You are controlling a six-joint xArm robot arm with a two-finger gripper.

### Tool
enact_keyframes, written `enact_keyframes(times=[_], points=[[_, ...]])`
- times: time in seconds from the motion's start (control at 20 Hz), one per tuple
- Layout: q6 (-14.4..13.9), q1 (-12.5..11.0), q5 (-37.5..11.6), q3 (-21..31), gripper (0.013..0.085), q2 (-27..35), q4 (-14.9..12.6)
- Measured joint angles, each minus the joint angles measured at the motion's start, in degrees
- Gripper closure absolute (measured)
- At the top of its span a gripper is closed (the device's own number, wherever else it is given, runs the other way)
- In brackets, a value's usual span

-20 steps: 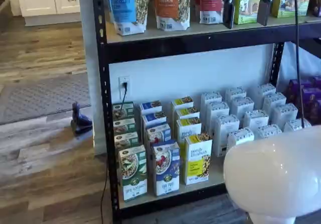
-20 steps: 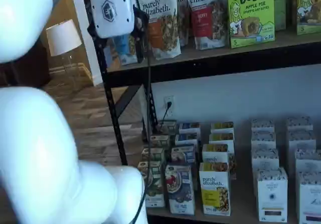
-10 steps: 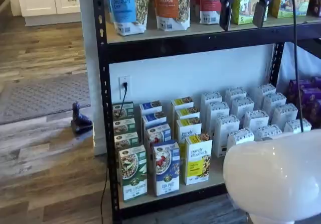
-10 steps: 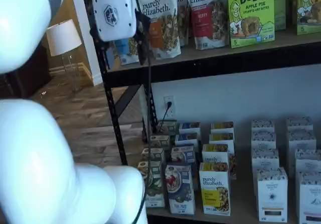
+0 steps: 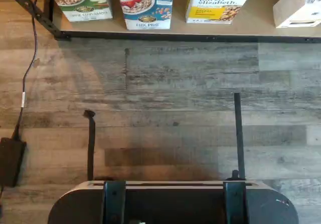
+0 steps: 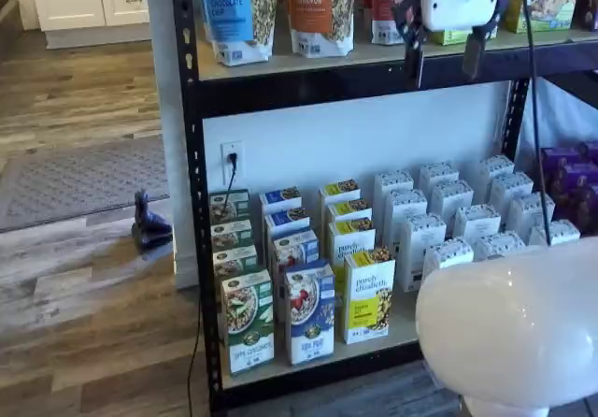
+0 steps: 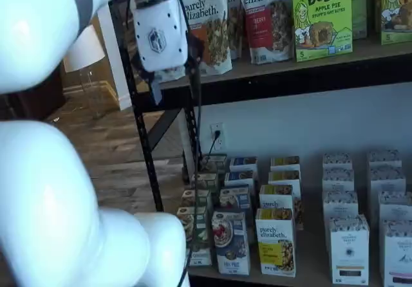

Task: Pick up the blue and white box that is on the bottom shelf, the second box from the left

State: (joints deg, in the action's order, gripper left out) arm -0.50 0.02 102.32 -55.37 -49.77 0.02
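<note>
The white-bodied, black-fingered tool (image 6: 439, 57) hangs up by the upper level, fingers spread and empty. The tall blue and white box (image 6: 309, 311) stands at the front of the pale bottom shelf (image 6: 404, 319) — tight between green-and-white carton (image 6: 248, 322) and yellow carton (image 6: 369, 295), so a descending finger could clip either neighbour.

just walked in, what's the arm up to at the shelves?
The gripper hangs open and empty in front of the upper shelf edge, fingers spread wide. Its target, the blue and white box, stands untouched at the front of the bottom shelf, between a green-and-white carton and a yellow carton. Nothing is picked yet.
</note>
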Motion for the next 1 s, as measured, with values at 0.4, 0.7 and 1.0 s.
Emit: enact_keyframes(times=[0.4,0.7,1.0], points=[[1.34,-1.51,-9.13,7.63,0.0130,1.84,1.51],[1.03,-1.07,-14.62,12.12,0.0130,3.65,1.95],[0.85,-0.63,-20.78,16.86,0.0130,6.28,2.64]])
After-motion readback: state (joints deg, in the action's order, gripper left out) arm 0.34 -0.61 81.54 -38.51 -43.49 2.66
